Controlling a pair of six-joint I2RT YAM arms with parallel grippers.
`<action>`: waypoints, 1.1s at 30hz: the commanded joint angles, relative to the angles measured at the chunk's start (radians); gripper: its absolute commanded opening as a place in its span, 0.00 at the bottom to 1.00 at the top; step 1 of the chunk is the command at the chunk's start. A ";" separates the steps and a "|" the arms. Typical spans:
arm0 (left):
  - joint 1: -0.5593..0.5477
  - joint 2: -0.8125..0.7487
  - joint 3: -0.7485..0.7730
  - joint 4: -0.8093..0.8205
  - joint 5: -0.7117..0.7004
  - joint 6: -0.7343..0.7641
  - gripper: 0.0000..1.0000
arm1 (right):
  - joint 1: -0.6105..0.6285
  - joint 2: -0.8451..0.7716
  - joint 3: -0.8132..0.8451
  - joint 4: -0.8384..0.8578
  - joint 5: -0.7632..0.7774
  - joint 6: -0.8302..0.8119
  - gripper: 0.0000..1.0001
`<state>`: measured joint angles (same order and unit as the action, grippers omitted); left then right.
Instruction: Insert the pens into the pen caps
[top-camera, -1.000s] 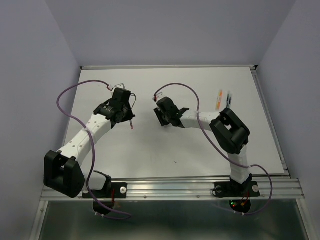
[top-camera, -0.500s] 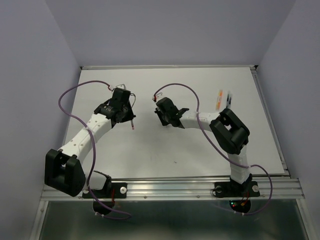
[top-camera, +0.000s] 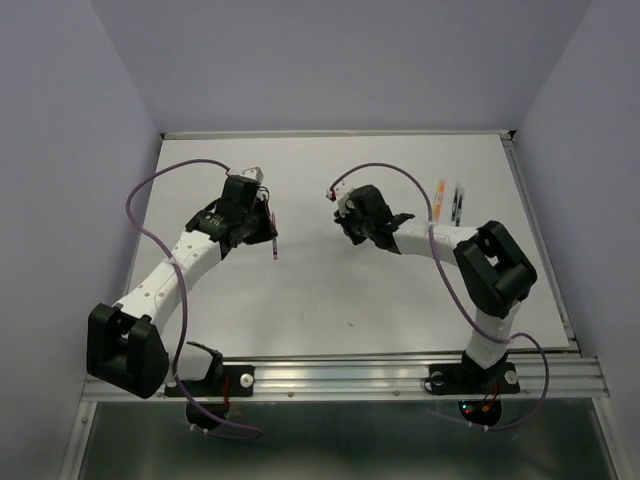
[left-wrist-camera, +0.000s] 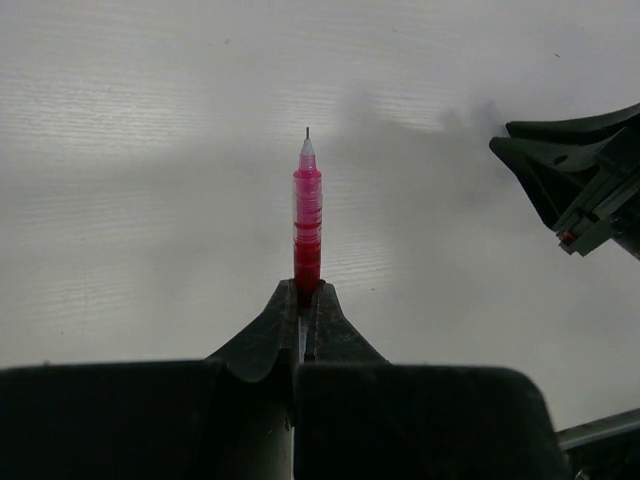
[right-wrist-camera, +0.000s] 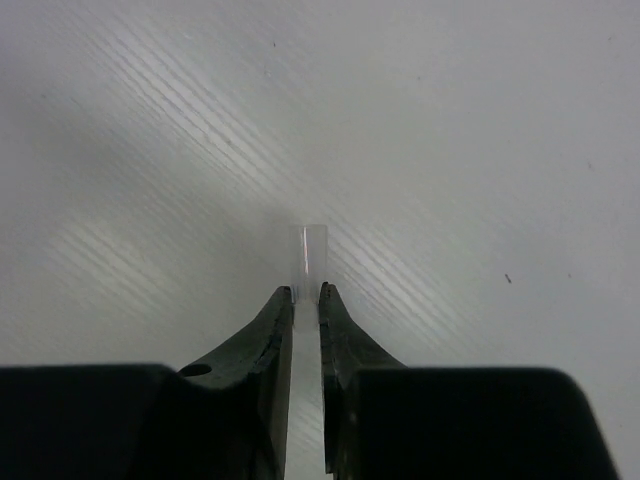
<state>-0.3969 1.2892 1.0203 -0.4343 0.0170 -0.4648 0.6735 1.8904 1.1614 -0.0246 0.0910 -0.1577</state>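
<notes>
No text, label, brand or number can be read anywhere.

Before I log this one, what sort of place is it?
Probably a lab robot test cell: a white table walled by plain lavender panels, with a left arm and right arm bolted to an aluminium rail at its near edge.

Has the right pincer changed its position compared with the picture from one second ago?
Yes. In the top view the right pincer has shifted to the right, closer to the orange pen, which has not moved, and slightly upward in the picture.
</notes>
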 joint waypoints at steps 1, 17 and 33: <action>0.004 -0.042 -0.003 0.054 0.141 0.069 0.00 | -0.087 -0.150 -0.052 0.184 -0.196 -0.122 0.01; -0.100 -0.159 -0.143 0.413 0.425 0.052 0.00 | -0.252 -0.292 -0.192 0.697 -0.597 0.709 0.02; -0.240 -0.033 -0.106 0.606 0.325 0.035 0.00 | -0.252 -0.303 -0.296 1.086 -0.637 1.087 0.06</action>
<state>-0.6292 1.2552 0.8894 0.0681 0.3706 -0.4240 0.4198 1.6344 0.8829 0.9638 -0.5358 0.8783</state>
